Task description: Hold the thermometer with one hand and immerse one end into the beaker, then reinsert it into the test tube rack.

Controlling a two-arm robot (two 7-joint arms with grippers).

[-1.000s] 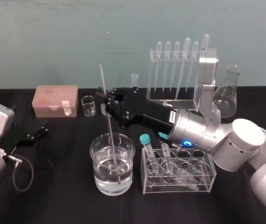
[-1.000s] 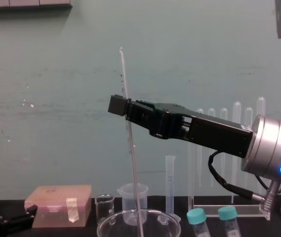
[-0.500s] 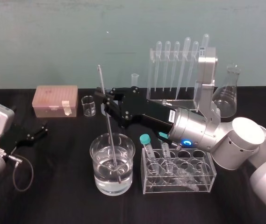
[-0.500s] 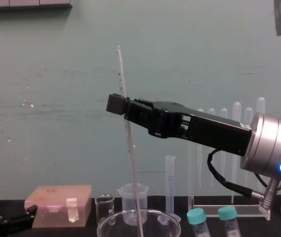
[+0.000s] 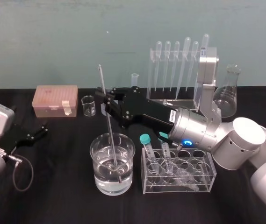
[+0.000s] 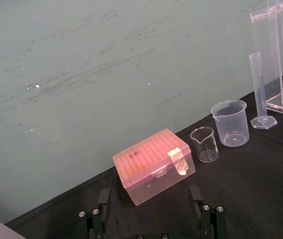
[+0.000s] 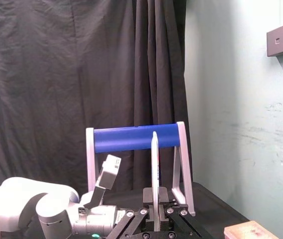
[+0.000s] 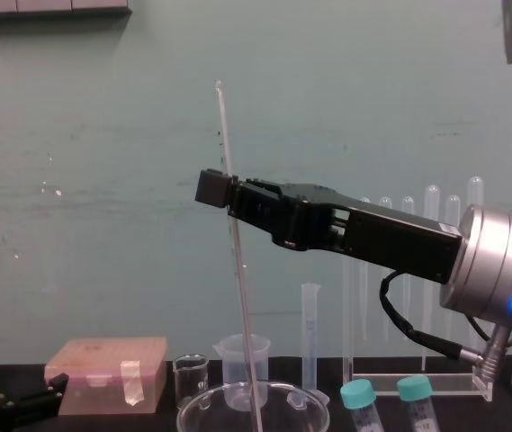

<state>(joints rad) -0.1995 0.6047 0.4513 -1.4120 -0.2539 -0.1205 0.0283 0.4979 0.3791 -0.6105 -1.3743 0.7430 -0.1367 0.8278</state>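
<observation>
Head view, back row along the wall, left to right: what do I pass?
pink tip box → tiny glass beaker → graduated cylinder → pipette rack → conical flask. The right gripper holds the thermometer in the beaker in front; the left gripper is parked far left.
</observation>
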